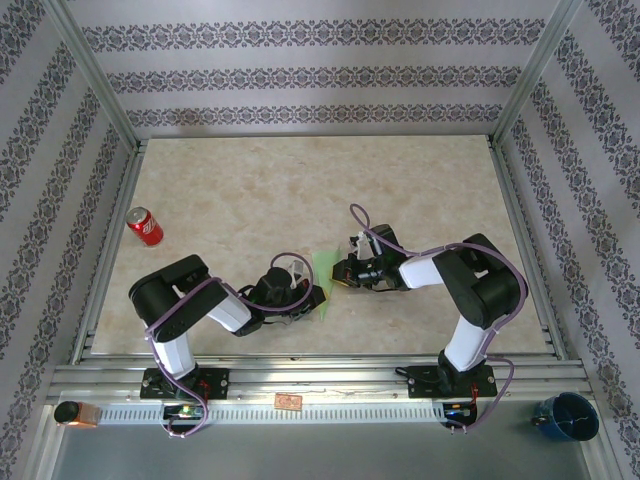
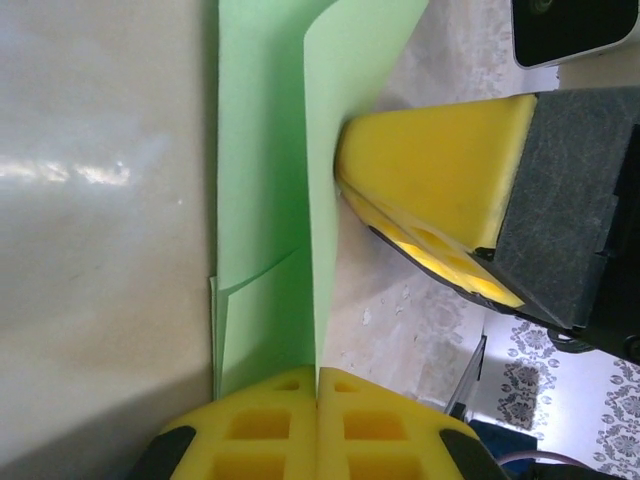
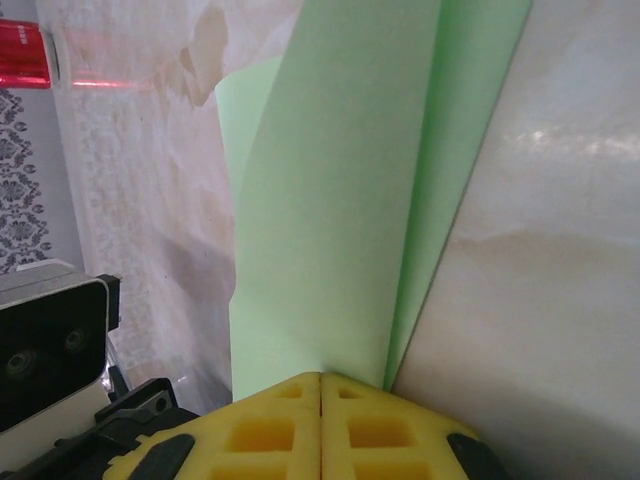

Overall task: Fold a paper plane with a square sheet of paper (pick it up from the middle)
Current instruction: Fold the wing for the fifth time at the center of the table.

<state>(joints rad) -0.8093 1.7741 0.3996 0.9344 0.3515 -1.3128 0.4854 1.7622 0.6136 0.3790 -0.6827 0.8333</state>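
Observation:
The light green sheet of paper (image 1: 325, 268) is folded into long layers and stands on edge between my two grippers, near the table's middle front. My left gripper (image 2: 318, 385) is shut on one end of it, pinching the upright fold (image 2: 265, 200). My right gripper (image 3: 320, 385) is shut on the other end, with the paper (image 3: 340, 220) fanning away from its yellow pads. The right gripper's fingers (image 2: 440, 190) press against the paper in the left wrist view. In the top view the two grippers (image 1: 305, 290) (image 1: 345, 272) nearly meet. Whether the folds form the plane's dart shape I cannot tell.
A red soda can (image 1: 144, 226) stands at the table's left, also seen as the can (image 3: 22, 55) in the right wrist view. A blue cup (image 1: 565, 415) and a brown jar (image 1: 75, 412) sit off the table's front corners. Metal rails (image 1: 300, 358) border the tabletop.

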